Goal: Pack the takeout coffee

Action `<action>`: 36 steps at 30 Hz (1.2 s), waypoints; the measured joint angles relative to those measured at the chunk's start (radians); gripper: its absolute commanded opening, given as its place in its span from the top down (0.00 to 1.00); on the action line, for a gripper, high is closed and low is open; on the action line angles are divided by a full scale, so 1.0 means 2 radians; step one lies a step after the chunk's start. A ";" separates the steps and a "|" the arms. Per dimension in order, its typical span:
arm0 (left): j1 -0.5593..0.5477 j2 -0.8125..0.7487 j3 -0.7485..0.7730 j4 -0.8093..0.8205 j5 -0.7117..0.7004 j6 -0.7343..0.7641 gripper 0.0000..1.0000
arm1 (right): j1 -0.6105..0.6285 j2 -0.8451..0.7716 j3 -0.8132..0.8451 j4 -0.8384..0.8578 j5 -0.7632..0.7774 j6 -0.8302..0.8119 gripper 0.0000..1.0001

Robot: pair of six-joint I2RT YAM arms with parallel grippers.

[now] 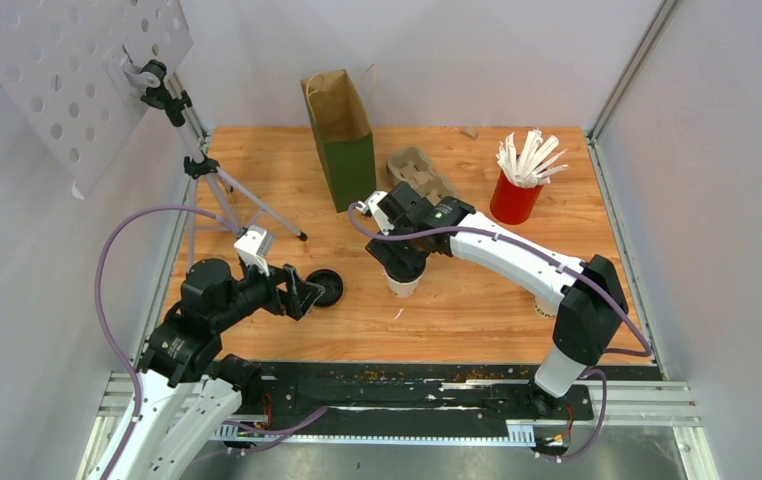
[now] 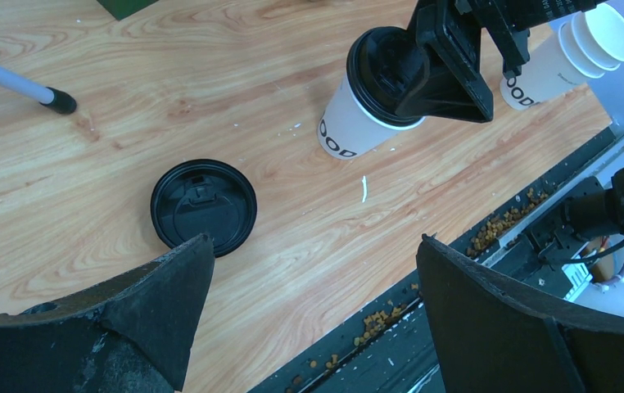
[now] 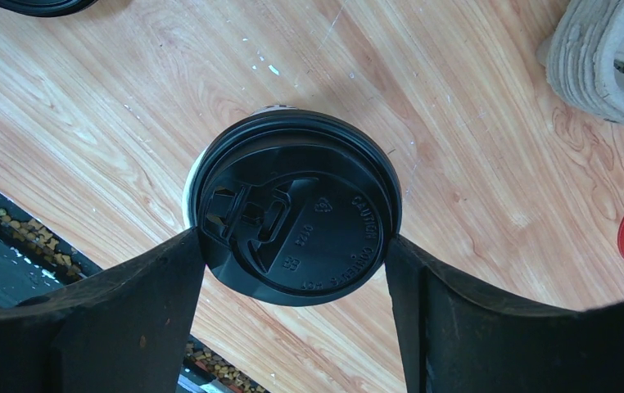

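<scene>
Right gripper (image 3: 294, 239): clamped across a black lid (image 3: 296, 209), one finger touching each side of its rim, directly above the cup it caps.
Left gripper (image 2: 313, 241): spread wide and holding nothing, hanging over the table (image 1: 457, 300) near its front left.
Capped cup (image 2: 348, 127): upright mid-table, white with dark print. The right wrist view shows a sliver of white rim along the lid's left edge.
Loose lid (image 2: 203, 205): flat on the wood, just beyond the left gripper's fingers and apart from any cup.
Spare cups (image 2: 575, 45): a nested white stack near the right arm, unlidded.
Packing goods: a green paper bag (image 1: 342, 140) stands at the back, with a grey pulp carrier (image 1: 420, 172) beside it and a red cup of stirrers (image 1: 514, 200) further right.
Step in hand: apparently seating the lid on the first cup, with nothing packed yet.
Doing it well: press straight down with the lid level so the rim snaps on all the way round. That white sliver suggests one side may be sitting proud. Squeeze lightly, since a hard pinch could bow the lid or tip the light cup.
</scene>
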 measured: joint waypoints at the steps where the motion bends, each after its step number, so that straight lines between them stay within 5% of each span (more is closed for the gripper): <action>1: 0.000 0.000 0.000 0.000 0.000 0.000 0.00 | 0.000 0.000 0.000 0.000 0.000 0.000 0.22; 36: 0.000 0.000 0.000 0.000 0.000 0.002 0.00 | 0.000 0.019 0.029 -0.034 -0.017 0.000 0.18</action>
